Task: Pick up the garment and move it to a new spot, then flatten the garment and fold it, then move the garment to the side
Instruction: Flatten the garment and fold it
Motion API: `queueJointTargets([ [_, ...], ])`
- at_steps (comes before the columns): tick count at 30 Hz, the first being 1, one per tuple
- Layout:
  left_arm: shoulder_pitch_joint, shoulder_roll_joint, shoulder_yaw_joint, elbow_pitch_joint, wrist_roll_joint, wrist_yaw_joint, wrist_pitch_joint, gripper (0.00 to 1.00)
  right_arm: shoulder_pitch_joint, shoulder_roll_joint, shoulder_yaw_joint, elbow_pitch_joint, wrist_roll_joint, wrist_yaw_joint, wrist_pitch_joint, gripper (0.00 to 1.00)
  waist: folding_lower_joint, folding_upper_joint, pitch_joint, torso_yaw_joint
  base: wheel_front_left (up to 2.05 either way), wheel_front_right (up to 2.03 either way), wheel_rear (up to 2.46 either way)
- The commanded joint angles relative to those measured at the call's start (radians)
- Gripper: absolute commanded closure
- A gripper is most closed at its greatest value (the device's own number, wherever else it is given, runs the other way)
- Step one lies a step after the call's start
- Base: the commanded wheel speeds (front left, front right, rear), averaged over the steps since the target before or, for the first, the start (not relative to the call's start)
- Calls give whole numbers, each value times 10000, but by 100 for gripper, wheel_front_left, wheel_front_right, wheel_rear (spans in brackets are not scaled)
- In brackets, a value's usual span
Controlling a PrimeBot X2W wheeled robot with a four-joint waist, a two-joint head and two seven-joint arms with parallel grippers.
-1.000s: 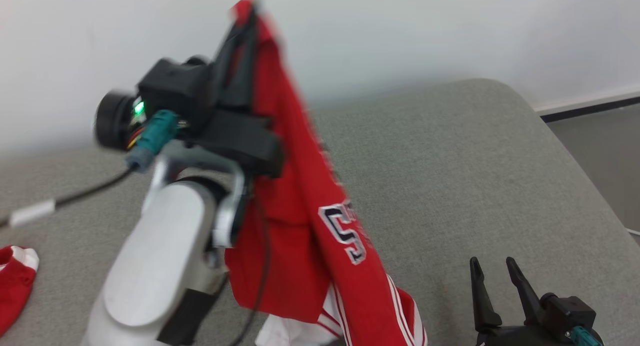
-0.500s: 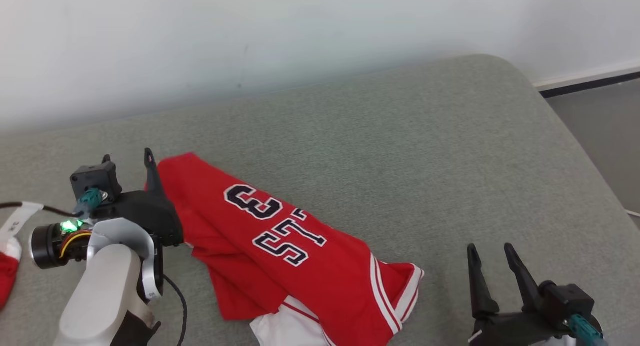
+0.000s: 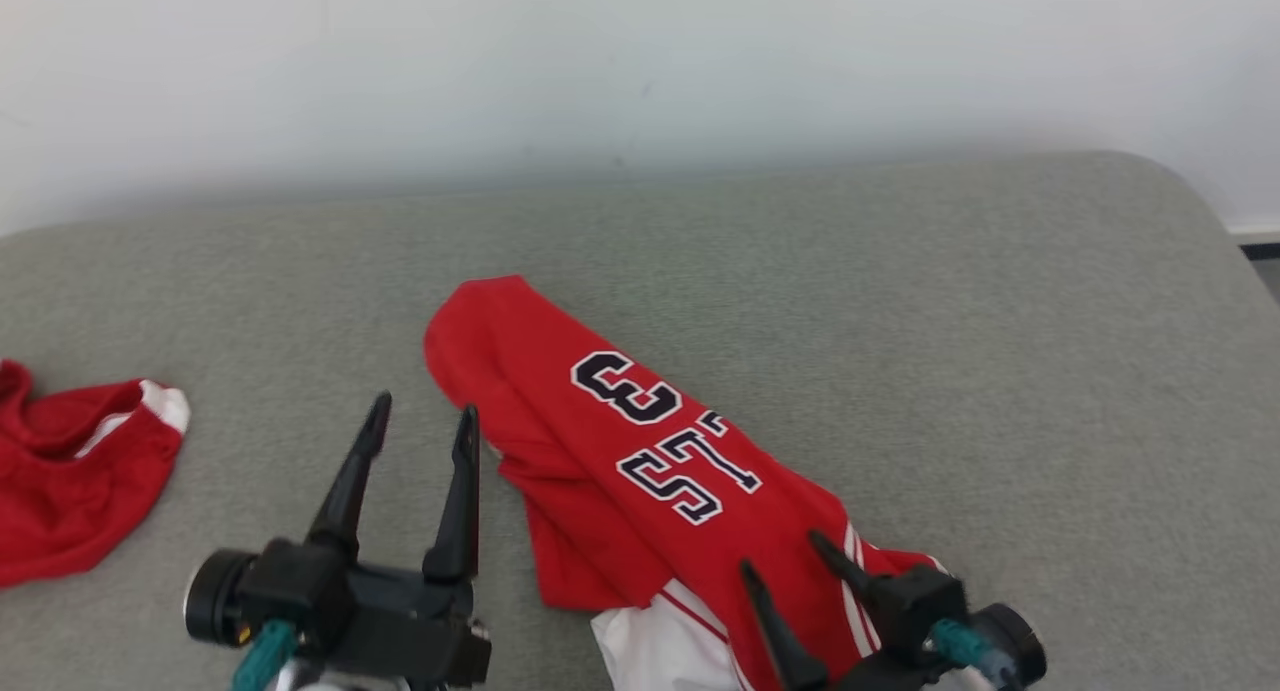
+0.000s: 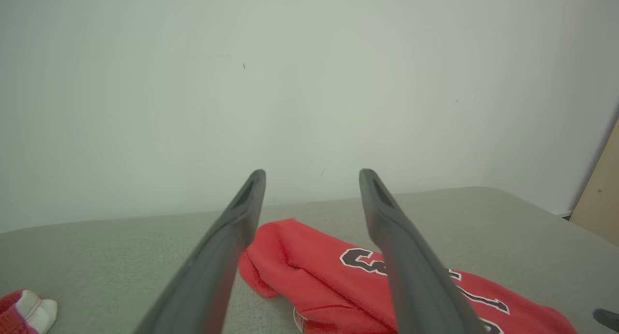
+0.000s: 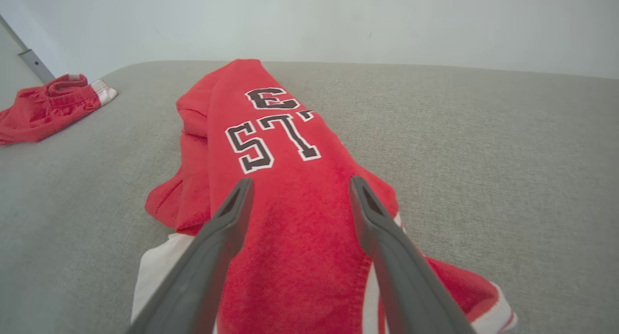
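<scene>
We are looking at one grey table (image 3: 900,321) carrying two red pieces. The lettered garment (image 3: 600,441) is lying crumpled just right of our left gripper (image 3: 422,406) and beneath our right gripper (image 3: 778,552), its near end cut off. A second red cloth (image 3: 70,491) is lying well left. Both grippers are standing apart, gripping nothing.

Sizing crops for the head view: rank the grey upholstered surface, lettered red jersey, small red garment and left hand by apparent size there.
1. grey upholstered surface.
2. lettered red jersey.
3-4. small red garment and left hand look alike; the garment is cropped and the hand is nearer the camera, so unranked.
</scene>
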Motion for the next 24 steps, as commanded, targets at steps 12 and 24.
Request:
queueJointTargets([
  [12, 2048, -787, 297, -1368, 378, -583, -34, 0, 984, -8, -416, -468, -1440, 33, 1485, 0, 1, -1, -327, 1880, 0, 0, 0],
  [24, 2106, -963, 461, -1176, 340, -749, -35, 0, 1273, -13, -1300, -552, -1939, 33, 2224, 100, 1, -1, -317, 2029, 0, 0, 0],
])
